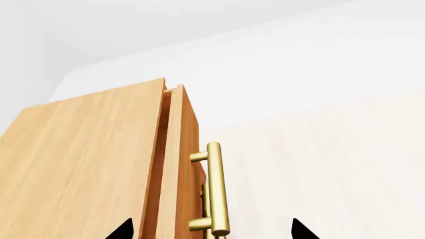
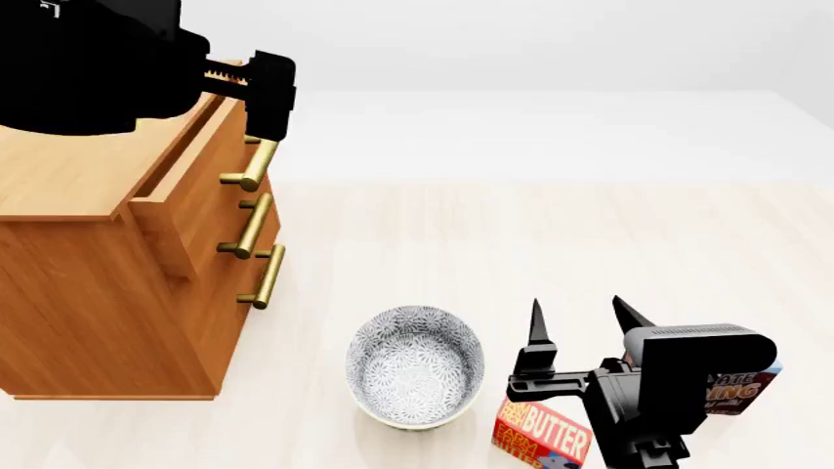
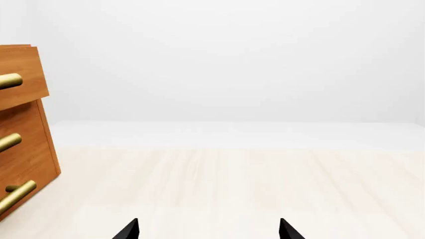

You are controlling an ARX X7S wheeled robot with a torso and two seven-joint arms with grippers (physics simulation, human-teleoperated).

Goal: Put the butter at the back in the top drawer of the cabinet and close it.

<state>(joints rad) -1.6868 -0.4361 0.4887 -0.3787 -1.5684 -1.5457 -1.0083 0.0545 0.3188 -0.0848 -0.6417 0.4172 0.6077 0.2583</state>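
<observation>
Honey-brown wood, three brass-handled drawers on one cabinet (image 2: 92, 244); I count one bowl (image 2: 414, 366), one butter (image 2: 541, 437), and both my left gripper (image 2: 261, 93) and right gripper (image 2: 580, 320) spread apart, empty.

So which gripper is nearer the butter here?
Right. The right gripper is high above the table, pointing forward past the butter; the left gripper is at the top drawer handle.

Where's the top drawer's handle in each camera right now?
Head view: top drawer handle at upper left, just below the left gripper.
Left wrist view: bottom centre, between the fingertips.
Right wrist view: left edge, uppermost bar.
Shared landmark: the cabinet, with three stacked brass handles.
</observation>
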